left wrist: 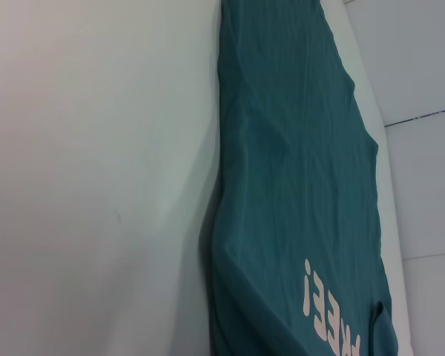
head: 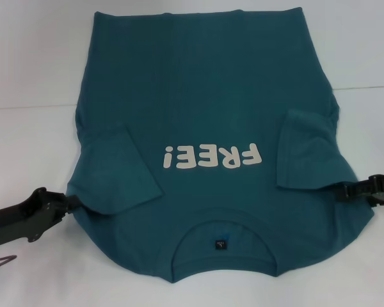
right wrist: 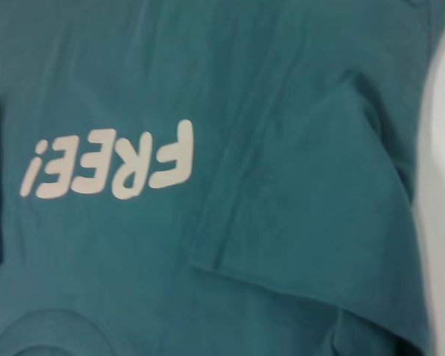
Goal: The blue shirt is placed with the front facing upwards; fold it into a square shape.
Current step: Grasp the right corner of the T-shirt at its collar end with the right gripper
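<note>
The blue shirt (head: 205, 115) lies flat on the white table (head: 32, 57), front face up, collar toward the robot and hem at the far edge. The cloth is a matte teal-blue knit, soft, with shallow lengthwise creases running down the body, plainly seen in the left wrist view (left wrist: 297, 185). The white "FREE!" print (head: 211, 157) sits mid-chest and reads upside down from the head camera; its letters are smooth, opaque and rounded. Both short sleeves are folded inward over the chest: the left sleeve (head: 115, 169) forms a slanted flap beside the print, the right sleeve (head: 304, 150) a squarer flap with a stitched hem edge, shown close in the right wrist view (right wrist: 304, 185). The ribbed neckline curves at the near edge, with a small dark neck label (head: 221, 243) inside it. The outline is broad at the shoulders and narrower toward the hem. The left gripper (head: 67, 203), black and of angular build, sits at the shirt's left shoulder edge, touching or nearly touching the cloth; its fingers are nearly closed. The right gripper (head: 345, 190), also black, meets the right shoulder edge just beside the folded sleeve; its opening cannot be told, nor whether either one pinches the fabric.
</note>
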Controlling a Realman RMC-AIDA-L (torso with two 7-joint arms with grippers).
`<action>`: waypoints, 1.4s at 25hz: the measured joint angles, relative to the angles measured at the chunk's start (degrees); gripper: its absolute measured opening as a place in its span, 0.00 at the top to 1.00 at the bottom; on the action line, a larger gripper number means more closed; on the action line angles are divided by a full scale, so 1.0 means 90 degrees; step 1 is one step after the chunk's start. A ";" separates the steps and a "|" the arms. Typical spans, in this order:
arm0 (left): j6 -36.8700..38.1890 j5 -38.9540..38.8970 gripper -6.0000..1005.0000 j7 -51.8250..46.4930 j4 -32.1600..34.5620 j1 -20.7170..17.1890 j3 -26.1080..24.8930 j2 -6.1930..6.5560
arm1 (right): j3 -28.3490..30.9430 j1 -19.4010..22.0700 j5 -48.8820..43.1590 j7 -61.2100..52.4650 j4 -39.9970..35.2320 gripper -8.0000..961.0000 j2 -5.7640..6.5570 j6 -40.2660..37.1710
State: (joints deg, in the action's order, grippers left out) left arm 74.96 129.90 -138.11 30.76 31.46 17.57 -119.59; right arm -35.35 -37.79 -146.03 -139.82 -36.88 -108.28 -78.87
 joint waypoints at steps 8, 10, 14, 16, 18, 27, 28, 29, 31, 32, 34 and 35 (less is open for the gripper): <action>-0.0037 0.0000 0.95 0.0002 0.0000 0.0000 0.0001 -0.0014 | -0.0046 -0.0039 -0.0175 -0.0035 0.0025 0.11 -0.0051 0.0134; -0.0042 -0.0002 0.95 0.0000 0.0000 0.0000 0.0001 -0.0014 | -0.0047 -0.0072 -0.0154 -0.0012 0.0041 0.11 -0.0093 0.0113; -0.0043 -0.0065 0.95 0.0002 0.0000 0.0000 0.0001 -0.0016 | -0.0007 -0.0147 0.0000 0.0062 0.0034 0.11 -0.0154 -0.0025; -0.0042 -0.0076 0.95 0.0003 0.0000 0.0000 0.0001 -0.0019 | 0.0002 -0.0149 0.0069 0.0080 0.0034 0.11 -0.0155 -0.0054; -0.0042 -0.0077 0.95 0.0004 0.0000 -0.0007 0.0001 -0.0020 | 0.0002 -0.0125 0.0280 0.0129 0.0022 0.11 -0.0146 -0.0140; -0.0039 -0.0156 0.95 0.0005 0.0000 -0.0035 0.0001 -0.0023 | -0.0060 -0.0070 -0.0030 -0.0009 0.0021 0.11 -0.0069 -0.0109; -0.0039 -0.0161 0.95 0.0004 0.0000 -0.0037 0.0001 -0.0023 | -0.0057 -0.0070 -0.0039 -0.0010 0.0021 0.11 -0.0069 -0.0107; -0.0039 -0.0162 0.95 0.0004 0.0000 -0.0037 0.0000 -0.0023 | -0.0068 -0.0084 -0.0056 -0.0011 0.0026 0.11 -0.0068 -0.0101; -0.0038 -0.0163 0.95 0.0004 0.0000 -0.0034 0.0000 -0.0023 | -0.0090 -0.0120 -0.0107 -0.0022 0.0040 0.11 -0.0075 -0.0051; -0.0038 -0.0164 0.95 0.0004 0.0000 -0.0030 0.0000 -0.0023 | -0.0099 -0.0142 -0.0154 -0.0043 0.0046 0.11 -0.0093 -0.0021; -0.0038 -0.0166 0.95 0.0005 0.0000 -0.0024 0.0000 -0.0023 | -0.0102 -0.0164 -0.0218 -0.0071 0.0046 0.11 -0.0111 0.0014; -0.0037 -0.0166 0.95 0.0005 0.0000 -0.0023 0.0001 -0.0023 | -0.0107 -0.0188 -0.0272 -0.0101 0.0047 0.11 -0.0129 0.0037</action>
State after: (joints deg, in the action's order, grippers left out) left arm 74.63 128.40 -138.07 30.76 31.26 17.58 -119.80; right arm -36.31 -39.48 -148.48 -140.73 -36.46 -109.44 -78.54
